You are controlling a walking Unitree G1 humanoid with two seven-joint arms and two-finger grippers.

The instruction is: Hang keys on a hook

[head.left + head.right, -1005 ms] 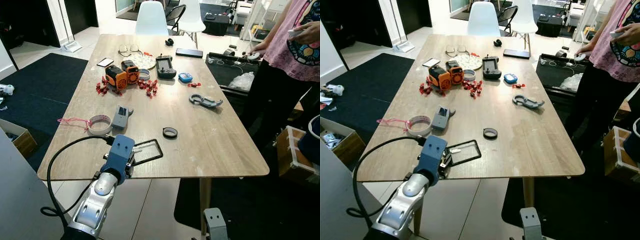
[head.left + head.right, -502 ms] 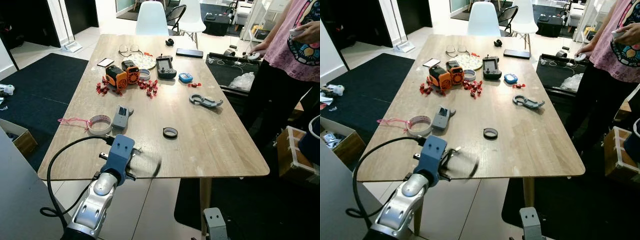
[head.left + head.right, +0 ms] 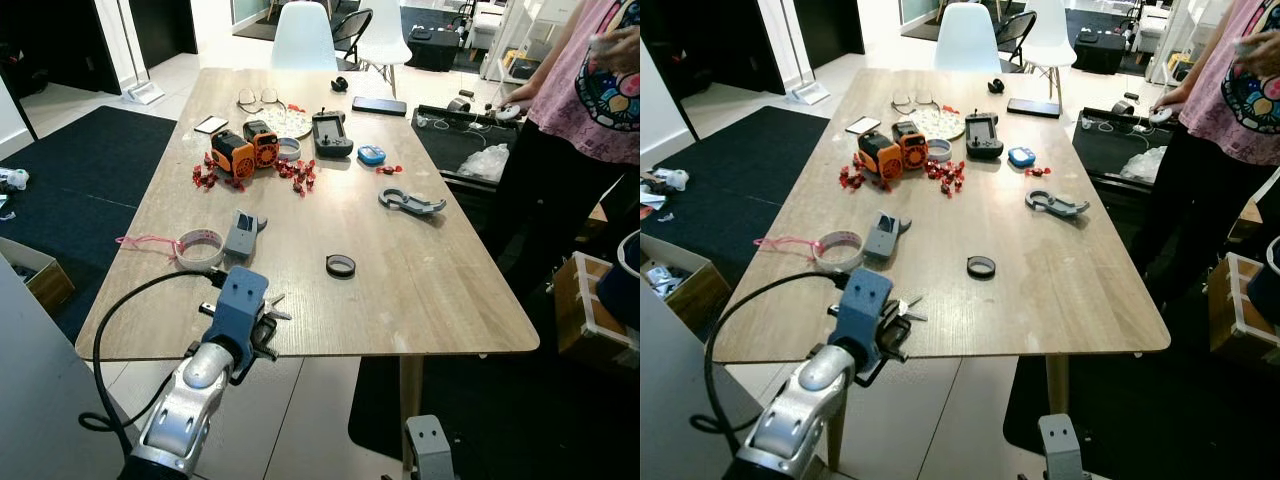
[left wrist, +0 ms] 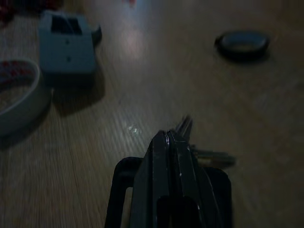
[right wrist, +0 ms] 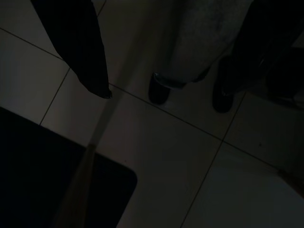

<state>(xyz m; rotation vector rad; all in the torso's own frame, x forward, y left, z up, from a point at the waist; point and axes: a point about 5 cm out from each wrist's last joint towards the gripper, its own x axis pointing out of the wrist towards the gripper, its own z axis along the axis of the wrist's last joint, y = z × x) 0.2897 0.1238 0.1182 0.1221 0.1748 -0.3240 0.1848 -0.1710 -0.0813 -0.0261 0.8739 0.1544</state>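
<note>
At the near edge of the wooden table (image 3: 420, 290), the left gripper (image 3: 262, 330) is now clamped on the keys (image 3: 274, 308), and their black loop, lying flat a second ago, seems lifted, so carrying to a hook can begin.

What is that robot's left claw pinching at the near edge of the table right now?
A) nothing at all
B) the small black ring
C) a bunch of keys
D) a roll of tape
C. The left gripper has its fingers pressed together on a bunch of keys, whose blades stick out past the tips, while the roll of tape and the small black ring lie apart on the table.
</note>
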